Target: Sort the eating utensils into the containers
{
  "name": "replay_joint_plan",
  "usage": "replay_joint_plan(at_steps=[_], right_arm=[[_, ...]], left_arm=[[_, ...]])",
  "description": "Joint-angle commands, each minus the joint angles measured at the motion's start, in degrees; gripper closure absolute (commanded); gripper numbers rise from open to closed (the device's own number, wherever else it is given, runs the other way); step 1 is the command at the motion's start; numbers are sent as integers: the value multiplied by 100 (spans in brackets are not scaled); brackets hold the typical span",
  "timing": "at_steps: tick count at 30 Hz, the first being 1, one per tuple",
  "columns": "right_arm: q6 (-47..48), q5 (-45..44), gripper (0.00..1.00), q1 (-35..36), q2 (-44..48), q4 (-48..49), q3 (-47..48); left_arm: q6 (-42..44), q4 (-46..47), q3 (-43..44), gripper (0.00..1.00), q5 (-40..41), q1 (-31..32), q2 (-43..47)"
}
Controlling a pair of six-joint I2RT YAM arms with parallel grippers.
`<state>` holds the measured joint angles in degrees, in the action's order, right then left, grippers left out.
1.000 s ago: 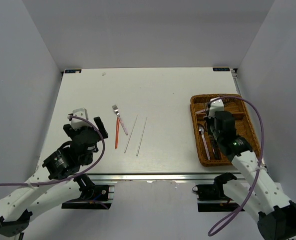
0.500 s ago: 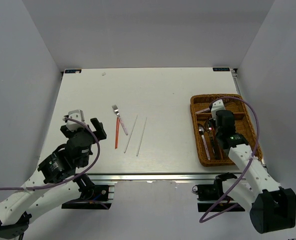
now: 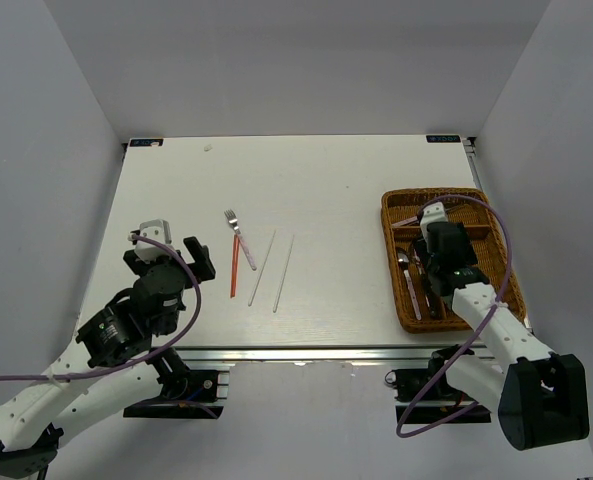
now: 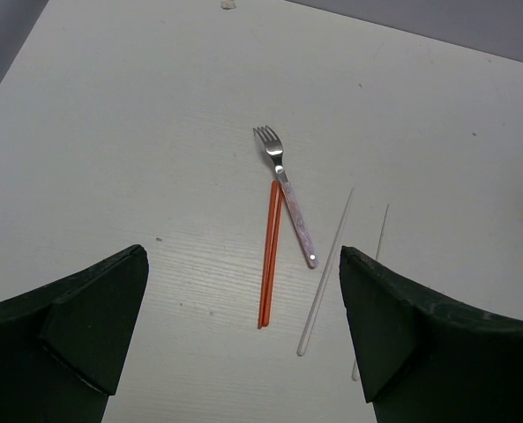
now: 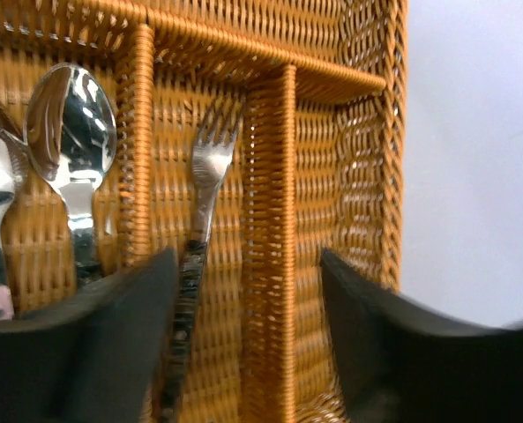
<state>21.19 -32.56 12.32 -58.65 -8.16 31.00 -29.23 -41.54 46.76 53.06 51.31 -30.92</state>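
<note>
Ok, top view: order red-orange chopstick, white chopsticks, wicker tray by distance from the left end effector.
1. Red-orange chopstick, just right of the left end effector.
2. White chopsticks, a little further right.
3. Wicker tray, far right.

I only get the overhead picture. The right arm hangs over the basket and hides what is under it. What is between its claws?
Observer: A silver fork lies in a narrow compartment of the wicker tray, between the fingers of the right gripper. The jaws stand apart and do not pinch it.
Visitor: What is next to it?
Observer: Across a woven divider lies a spoon, with a second shiny bowl beside it at the picture's edge.
Visitor: Does the other arm hold anything?
Observer: No. The left gripper is wide open with nothing between its fingers; a pink-handled fork lies on the table ahead of it.
</note>
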Motion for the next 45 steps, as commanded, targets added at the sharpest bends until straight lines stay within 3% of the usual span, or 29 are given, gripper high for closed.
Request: replay_joint_plan(at_steps=[1, 3, 8, 11, 16, 23, 25, 26, 27, 29, 30, 32, 34, 37, 40, 45], right_arm=[[-53, -111, 25, -28, -6, 333, 54], [-289, 46, 11, -36, -6, 115, 212], [-984, 1328, 11, 42, -6, -808, 1363], [-1310, 1139, 11, 463, -163, -1187, 1899], [-2423, 751, 11, 1834, -734, -1661, 2918], [-2910, -505, 11, 3829, -3077, -1779, 5168], [-3338, 245, 11, 4068, -3484, -1557, 5643], [-3436, 1007, 11, 4042, -3773, -1426, 5662], [-3437, 1980, 11, 4007, -3881, -711, 5540], [-3727, 1999, 11, 4050, -4553, -537, 5853], [-3849, 1842, 11, 4120, -4941, -1181, 6830], [-3947, 1447, 10, 4252, -6098, -1949, 7907], [-3956, 1436, 16, 4340, -7005, -2575, 9092], [-4000, 1296, 27, 4481, -7641, -2822, 9713], [-4061, 1190, 44, 4525, -7758, -2604, 9557], [-4018, 1278, 50, 4534, -7854, -2427, 9318]], left_arm=[[49, 50, -27, 2, -50, -33, -11], [41, 41, -27, 2, -33, -33, 15], [23, 41, -44, 2, 11, -33, 24], [14, 23, -27, 2, 55, -33, -90], [-3, -12, 8, 2, 47, -51, -441], [-188, -188, 96, 2, 354, -393, -653], [-223, -205, 87, 2, 459, -464, -521], [-232, -205, 79, 2, 469, -490, -495], [-232, -197, 70, 2, 469, -542, -451], [-249, -205, 79, 2, 504, -587, -433], [-258, -223, 79, 2, 512, -596, -441], [-258, -232, 70, 2, 521, -596, -450], [-215, -188, 52, 2, 460, -613, -468], [-171, -161, 61, 2, 407, -622, -538], [-127, -126, 44, 2, 328, -622, -547], [-83, -74, 26, 2, 249, -631, -521]])
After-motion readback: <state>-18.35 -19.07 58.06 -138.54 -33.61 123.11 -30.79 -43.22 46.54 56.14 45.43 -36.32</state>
